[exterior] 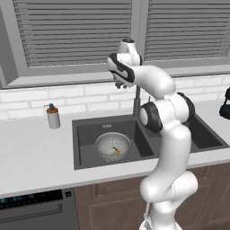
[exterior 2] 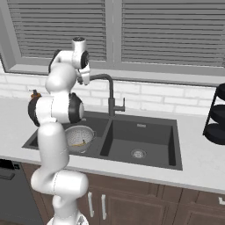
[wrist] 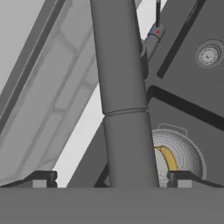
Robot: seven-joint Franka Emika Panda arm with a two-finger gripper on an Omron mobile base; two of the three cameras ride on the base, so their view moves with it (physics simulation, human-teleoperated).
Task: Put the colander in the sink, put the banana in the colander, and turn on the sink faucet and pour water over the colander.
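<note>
colander (exterior: 112, 146): in left sink (exterior: 90, 134) basin | banana (exterior: 116, 152): inside colander

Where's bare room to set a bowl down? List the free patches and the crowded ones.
Free: the counter left of the sink, in front of the soap bottle, and the right basin, bare around its drain. Crowded: the left basin, holding the colander with the banana, under the sink faucet and gripper.

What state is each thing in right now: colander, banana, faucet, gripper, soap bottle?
colander: upright in the left basin of the sink
banana: lying inside the colander
sink faucet: no water visibly running
gripper: open, jaws straddling the faucet spout
soap bottle: upright on the counter
</note>
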